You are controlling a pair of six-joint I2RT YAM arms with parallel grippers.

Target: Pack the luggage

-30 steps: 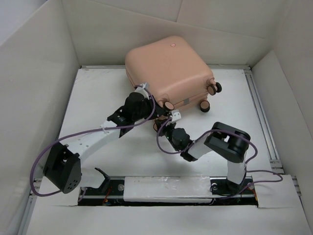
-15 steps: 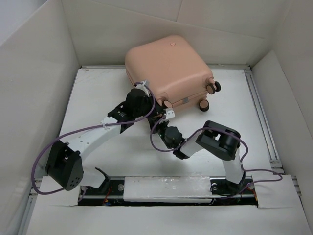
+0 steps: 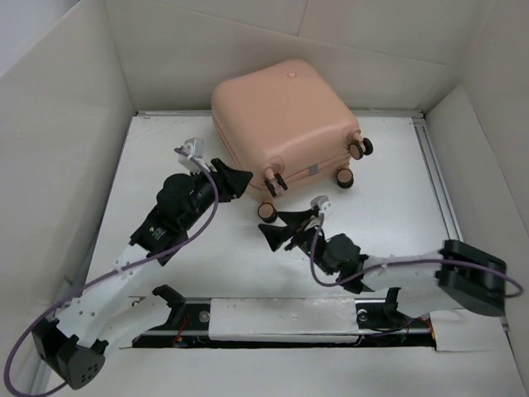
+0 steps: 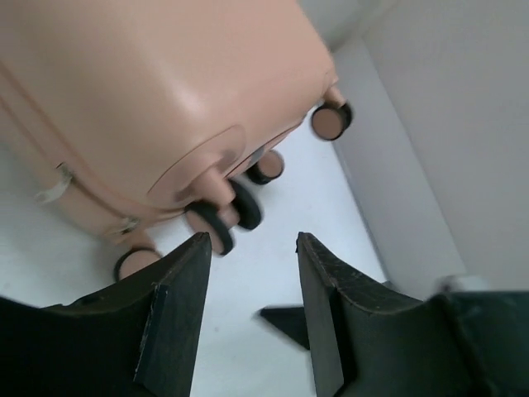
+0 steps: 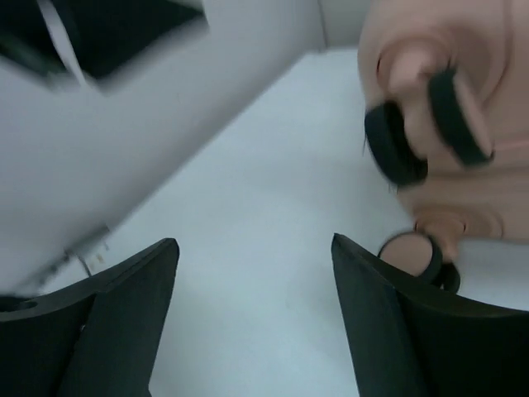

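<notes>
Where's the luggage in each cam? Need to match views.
Top external: luggage sits upper centre, closed, with its wheels on the near side.
Left wrist: luggage fills the upper left of the picture.
Right wrist: luggage is at the right edge, in the upper half.
Shared landmark: the pink-and-black caster wheels, visible in all three views.

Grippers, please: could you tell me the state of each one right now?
Left gripper: jaws open, holding nothing.
Right gripper: jaws open, holding nothing.
</notes>
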